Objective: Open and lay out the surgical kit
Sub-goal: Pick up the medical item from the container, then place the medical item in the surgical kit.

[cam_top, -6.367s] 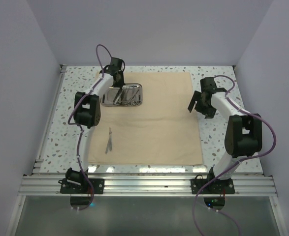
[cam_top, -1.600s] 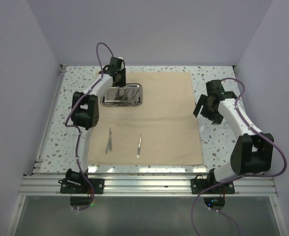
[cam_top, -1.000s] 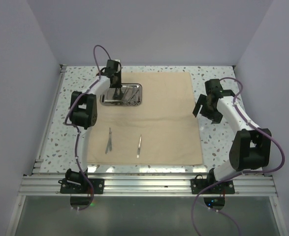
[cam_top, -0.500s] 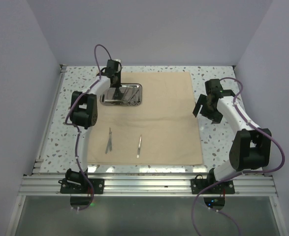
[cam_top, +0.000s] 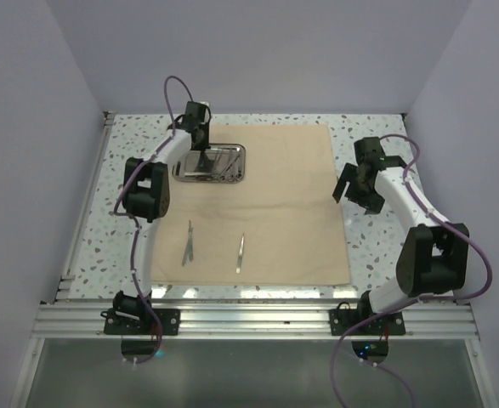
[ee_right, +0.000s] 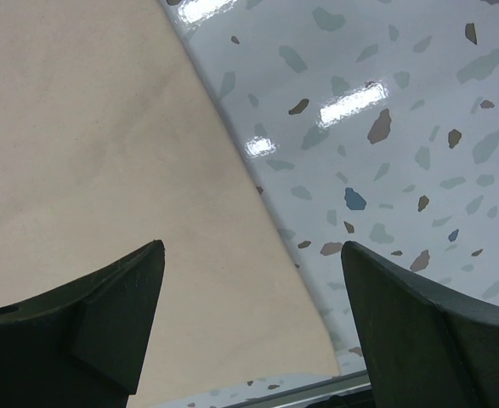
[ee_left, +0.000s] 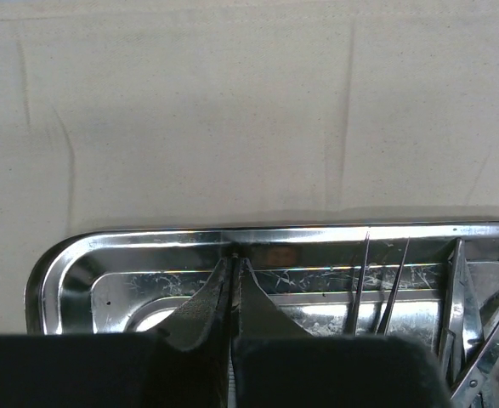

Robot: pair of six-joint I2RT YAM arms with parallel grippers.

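The beige cloth (cam_top: 275, 204) lies spread flat on the table. On its far left stands the steel tray (cam_top: 242, 166), with thin silver instruments (ee_left: 377, 289) and ring-handled scissors (ee_left: 470, 323) in its right half. Two more instruments lie on the cloth near the front, one (cam_top: 187, 242) left of the other (cam_top: 240, 252). My left gripper (cam_top: 200, 146) reaches down into the tray's left part. In the left wrist view it (ee_left: 234, 262) is shut, with a thin pale sliver of metal pinched between the fingers. My right gripper (cam_top: 357, 183) hangs open over the cloth's right edge (ee_right: 258, 195).
Speckled tabletop (cam_top: 377, 246) surrounds the cloth on all sides. A metal rail (cam_top: 249, 319) runs along the near edge by the arm bases. Plain walls close in the left, right and back. In the right wrist view the table's edge (ee_right: 317, 393) shows below the cloth.
Over the last second my left jaws have closed inside the tray. Since the oldest frame a second instrument has come to lie on the cloth. The right arm has risen a little and moved sideways.
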